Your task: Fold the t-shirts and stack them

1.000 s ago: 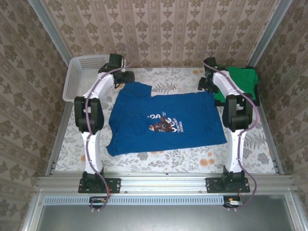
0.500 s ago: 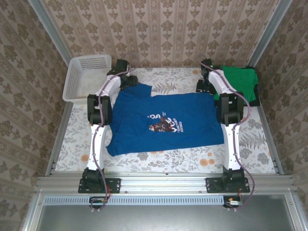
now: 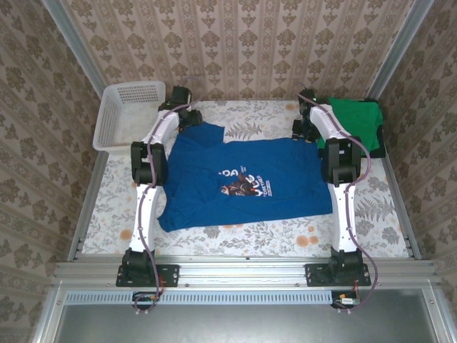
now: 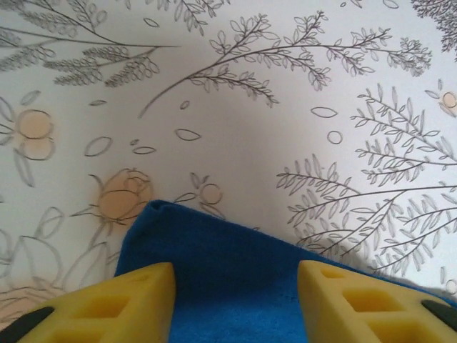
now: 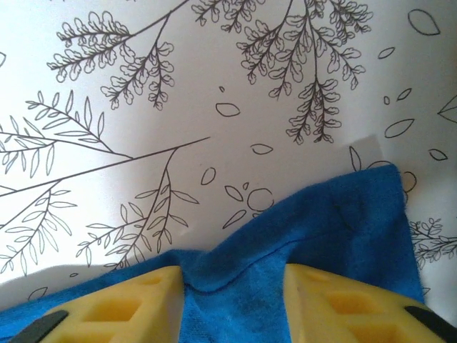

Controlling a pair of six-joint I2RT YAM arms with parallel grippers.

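The royal-blue t-shirt (image 3: 243, 179) lies spread flat in the middle of the table, print side up. My left gripper (image 3: 188, 120) is down at its far left sleeve corner. In the left wrist view the yellow fingers (image 4: 136, 300) of that gripper (image 4: 235, 275) stand apart, with flat blue cloth (image 4: 228, 243) between them. My right gripper (image 3: 303, 128) is down at the far right corner. There the gripper (image 5: 232, 275) straddles the blue hem (image 5: 335, 221), which bunches into a ridge between its open jaws. A folded green t-shirt (image 3: 355, 120) lies at the back right on a dark one (image 3: 380, 146).
A white lattice basket (image 3: 128, 111) stands at the back left corner, just left of my left arm. A floral tablecloth (image 3: 250, 118) covers the table. Metal rails run along the near edge (image 3: 243, 270) and both sides; patterned walls close in behind.
Both arms have come down onto the blue shirt's far corners. The left arm swung right, away from the basket. The shirt has hardly shifted.
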